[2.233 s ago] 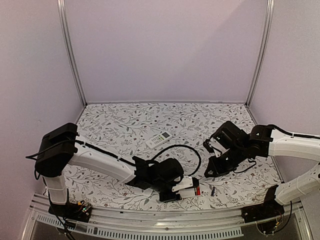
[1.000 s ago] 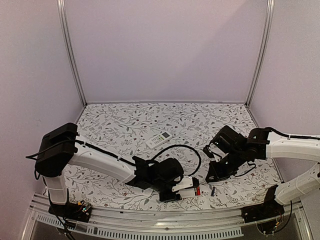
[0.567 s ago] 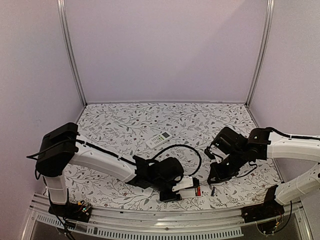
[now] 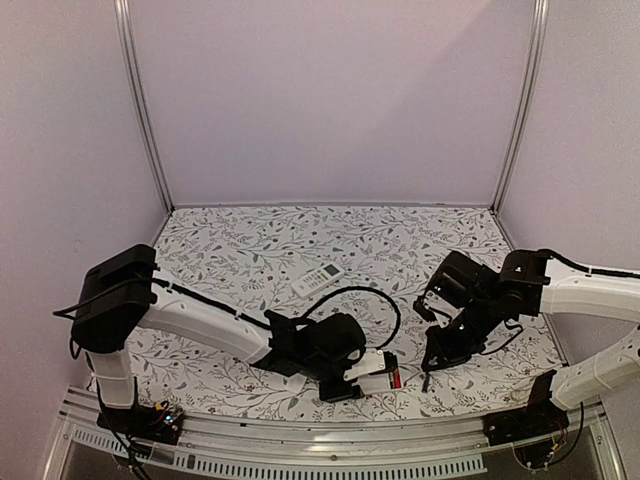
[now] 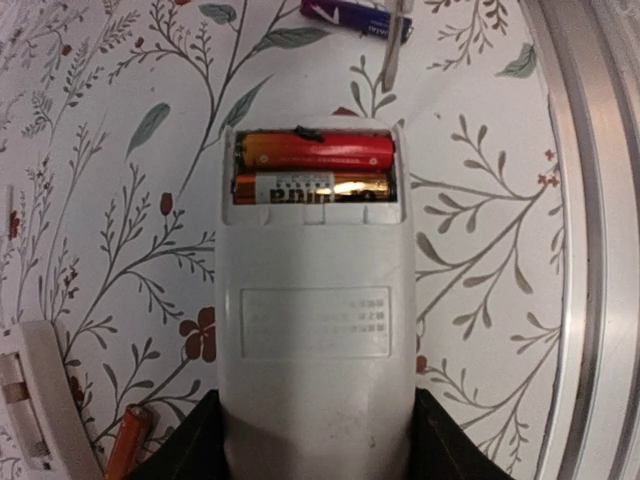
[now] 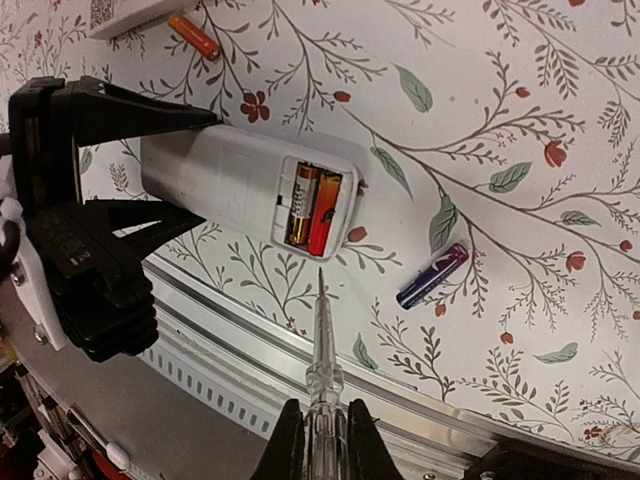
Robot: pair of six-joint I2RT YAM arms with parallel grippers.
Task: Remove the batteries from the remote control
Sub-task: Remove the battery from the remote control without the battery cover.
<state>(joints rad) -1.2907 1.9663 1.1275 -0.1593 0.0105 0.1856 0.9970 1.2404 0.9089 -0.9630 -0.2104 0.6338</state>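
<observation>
My left gripper point(image 5: 315, 440) is shut on a white remote control point(image 5: 315, 300) that lies back-up near the table's front edge point(image 4: 372, 372). Its battery bay is open and holds a red-orange battery point(image 5: 315, 152) and a gold-and-black battery point(image 5: 310, 186), side by side. My right gripper point(image 6: 320, 425) is shut on a thin clear pen-like stick point(image 6: 322, 360). The stick's tip hovers just short of the bay point(image 6: 312, 208). A loose purple battery point(image 6: 432, 276) lies on the table right of the remote. A loose orange battery point(image 6: 193, 35) lies beyond it.
A second white remote point(image 4: 318, 277) lies mid-table. A white cover piece point(image 5: 40, 400) lies beside the left gripper. The metal front rail point(image 6: 420, 400) runs just under the stick. A black cable point(image 4: 375, 300) loops behind the left wrist.
My right gripper has moved toward the table's front edge and a little right, bringing the stick's tip close to the open battery bay. The left arm and the remote have not moved.
</observation>
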